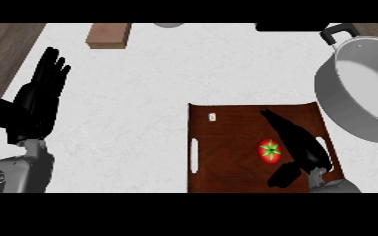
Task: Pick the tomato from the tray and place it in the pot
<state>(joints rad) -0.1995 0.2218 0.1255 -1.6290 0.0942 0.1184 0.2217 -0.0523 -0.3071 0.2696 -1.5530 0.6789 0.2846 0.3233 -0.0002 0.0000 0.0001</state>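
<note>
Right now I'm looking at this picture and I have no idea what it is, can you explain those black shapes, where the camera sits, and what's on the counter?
The camera sits where the robot's head would be and looks steeply down at a white counter. The black shapes are the robot's two hands on grey forearms, coming in from the lower edge. The left hand is at the left edge, open with fingers up, just resting. The right hand is stretched out over a dark brown tray, fingers straight, right beside a red tomato with a green star-shaped top. Nothing is held yet; the tomato lies on the tray. At the right edge stands a large grey pot with a black handle, partly out of view. Near the top left lies a small brown block. A tiny pale object sits on the tray; I cannot tell what it is.
</note>
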